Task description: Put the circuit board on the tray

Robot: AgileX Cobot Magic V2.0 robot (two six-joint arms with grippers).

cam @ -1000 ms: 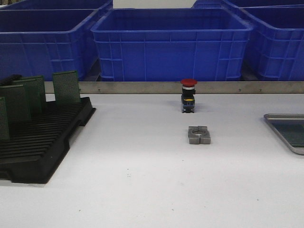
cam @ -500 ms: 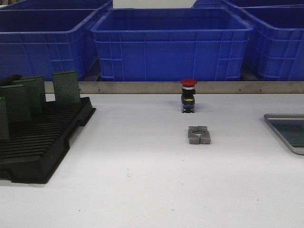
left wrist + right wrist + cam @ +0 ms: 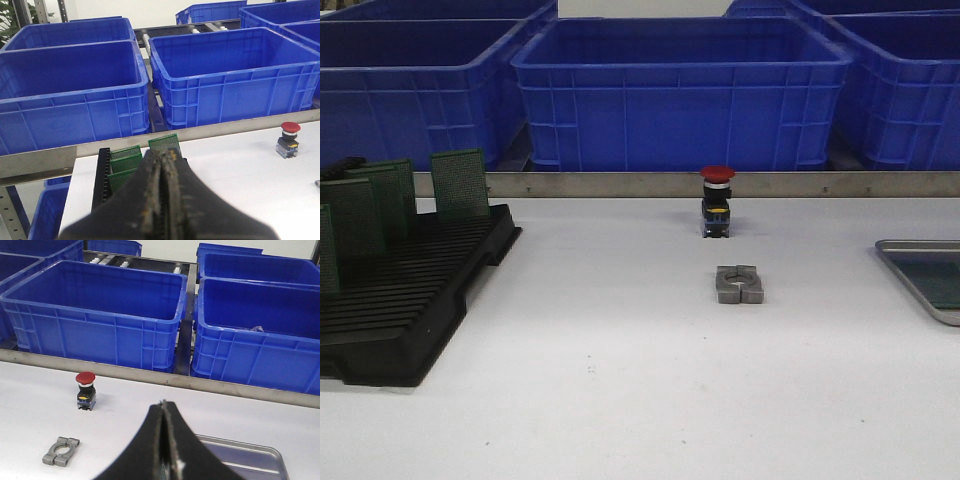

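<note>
Since each green circuit board (image 3: 459,182) stands upright in the black slotted rack (image 3: 405,305) at the table's left edge, thin, stiff and light (likely fragile), its bare top edge looks best to pinch, though the left gripper (image 3: 163,165) and right gripper (image 3: 163,412) are both clenched empty, the tray (image 3: 890,248) at the right edge.

A white surface (image 3: 620,380) fills the lower part of the front view, edged at the back by a metal strip (image 3: 620,184). At the left sits a black slotted rack (image 3: 410,300) with green circuit boards (image 3: 459,183) standing upright in its slots. Near the centre stands a red-capped push button (image 3: 717,200), with a grey metal clamp block (image 3: 739,284) just below it in the frame. At the right edge lies the silver tray (image 3: 920,250), partly cut off.
</note>
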